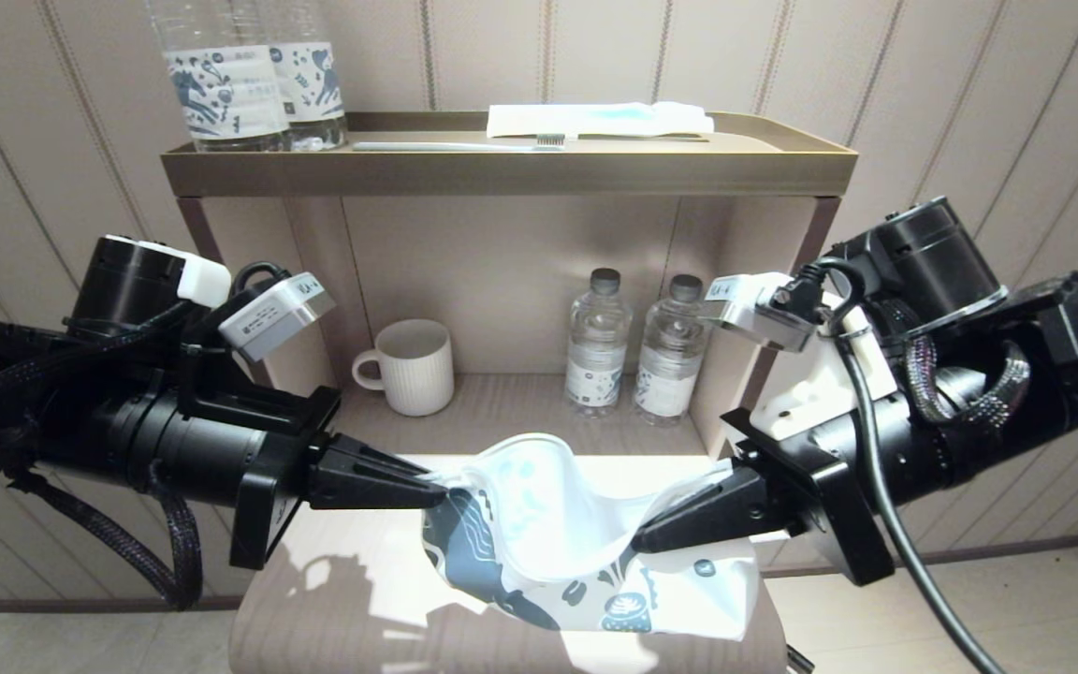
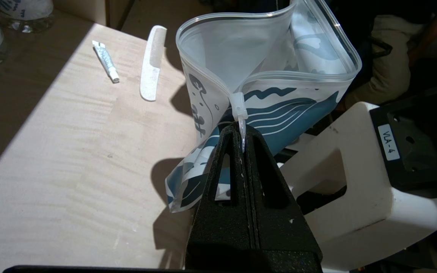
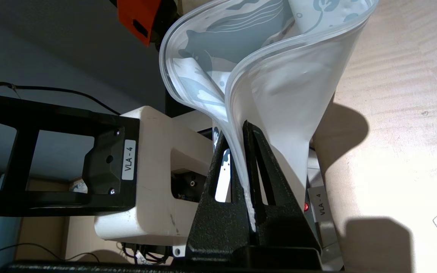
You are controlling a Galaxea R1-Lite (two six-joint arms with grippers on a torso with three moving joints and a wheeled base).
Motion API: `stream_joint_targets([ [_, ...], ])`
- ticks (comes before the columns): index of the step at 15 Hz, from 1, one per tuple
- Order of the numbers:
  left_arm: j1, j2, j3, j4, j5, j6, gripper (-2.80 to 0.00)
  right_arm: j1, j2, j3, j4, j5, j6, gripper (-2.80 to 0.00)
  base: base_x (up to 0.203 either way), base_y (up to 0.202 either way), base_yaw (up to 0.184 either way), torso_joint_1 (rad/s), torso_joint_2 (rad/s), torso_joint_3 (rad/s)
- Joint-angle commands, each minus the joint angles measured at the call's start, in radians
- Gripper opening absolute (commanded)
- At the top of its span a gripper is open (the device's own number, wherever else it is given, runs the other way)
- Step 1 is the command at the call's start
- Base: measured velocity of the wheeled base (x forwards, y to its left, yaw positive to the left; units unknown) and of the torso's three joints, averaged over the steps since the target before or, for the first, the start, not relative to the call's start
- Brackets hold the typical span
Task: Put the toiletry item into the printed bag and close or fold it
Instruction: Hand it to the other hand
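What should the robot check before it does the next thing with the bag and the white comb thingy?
1. Left gripper shut on one end of the printed bag: ok.
2. Right gripper shut on the bag's other end: ok.
3. Bag mouth gaping open: ok, the rim bows wide between the grippers.
4. Toiletry item inside the bag: not ok, it lies on the table beside a small tube.
5. A free gripper to pick the item up: not ok, both are busy holding the bag.
6. Bag lifted off the table: cannot tell, its lower part may rest there.
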Motion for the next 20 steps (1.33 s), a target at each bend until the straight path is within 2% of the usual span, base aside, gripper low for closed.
stream_joint_targets([
  [1,0.000,0.000,0.000,0.001,-0.002,0.002,-2.80,-0.002,-0.017,0.007,0.003,0.004,-0.001,-2.80,0.000,0.000,0.000,0.000,0.00,0.000],
  [7,0.000,-0.004,-0.003,-0.001,-0.001,0.003,-2.80,-0.013,-0.055,0.057,0.001,-0.012,-0.001,-2.80,0.000,0.000,0.000,0.000,0.00,0.000],
  [13,0.001,-0.005,0.002,-0.001,0.001,0.005,-2.80,-0.008,-0.049,0.048,0.001,-0.012,-0.001,-2.80,0.000,0.000,0.000,0.000,0.00,0.000],
  [15,0.001,-0.002,0.011,-0.001,0.001,0.025,-2.80,-0.008,-0.050,0.048,0.001,-0.012,-0.001,-2.80,0.000,0.000,0.000,0.000,0.00,0.000],
  [16,0.001,-0.006,0.020,-0.001,0.000,0.042,0.00,-0.007,-0.050,0.048,0.001,-0.012,-0.001,-2.80,0.000,0.000,0.000,0.000,0.00,0.000],
  [20,0.001,-0.009,0.020,-0.001,-0.007,0.066,0.00,-0.004,-0.049,0.041,0.002,-0.014,-0.005,-2.80,0.000,0.000,0.000,0.000,0.00,0.000],
])
